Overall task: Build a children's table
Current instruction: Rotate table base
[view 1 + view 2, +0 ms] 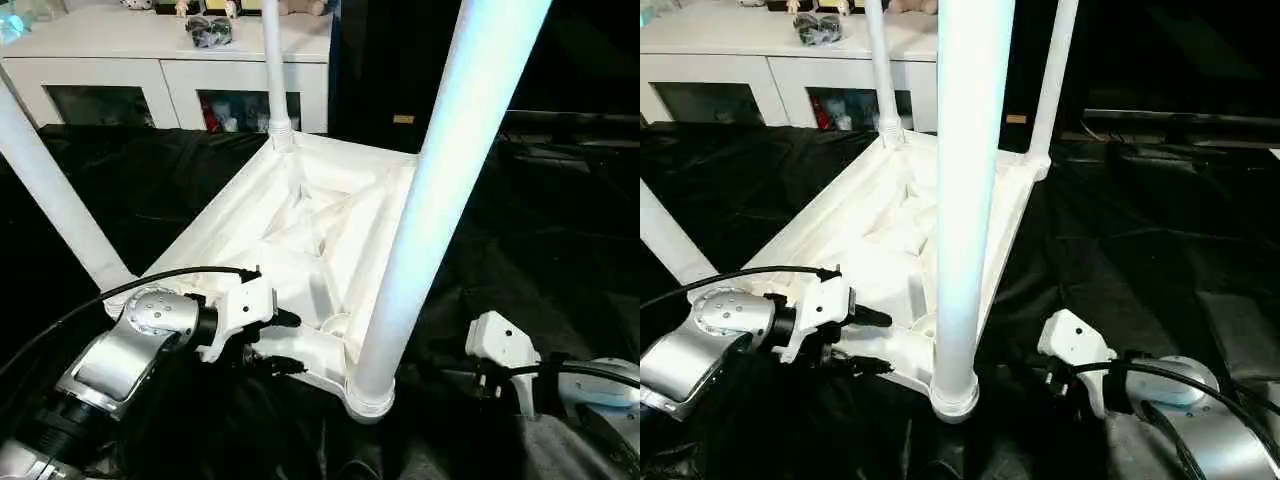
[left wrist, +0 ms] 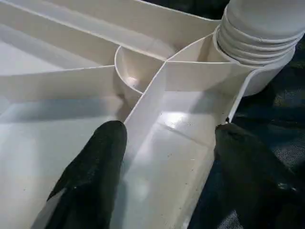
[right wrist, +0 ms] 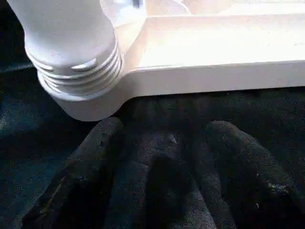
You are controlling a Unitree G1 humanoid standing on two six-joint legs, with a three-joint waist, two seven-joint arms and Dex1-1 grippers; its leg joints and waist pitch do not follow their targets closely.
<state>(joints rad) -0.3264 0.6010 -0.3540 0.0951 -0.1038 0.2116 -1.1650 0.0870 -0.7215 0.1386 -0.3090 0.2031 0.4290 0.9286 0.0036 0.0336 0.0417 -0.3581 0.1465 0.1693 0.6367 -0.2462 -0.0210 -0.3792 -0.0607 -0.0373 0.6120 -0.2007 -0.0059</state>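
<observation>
Black-covered table [image 1: 560, 250] carries the tabletop [image 1: 300, 225], upside down, ribs up, near its front edge. Four legs [image 1: 965, 180] stand upright in the corner sockets. Left gripper [image 2: 167, 157] spread, fingers straddling the tabletop's near rim. Right gripper [image 3: 162, 181] spread, empty, on the cloth just beside the nearest socket.

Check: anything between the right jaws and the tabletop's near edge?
Nothing visible. The right gripper faces the tabletop edge beside the near leg, apart from it, with bare black cloth between.
</observation>
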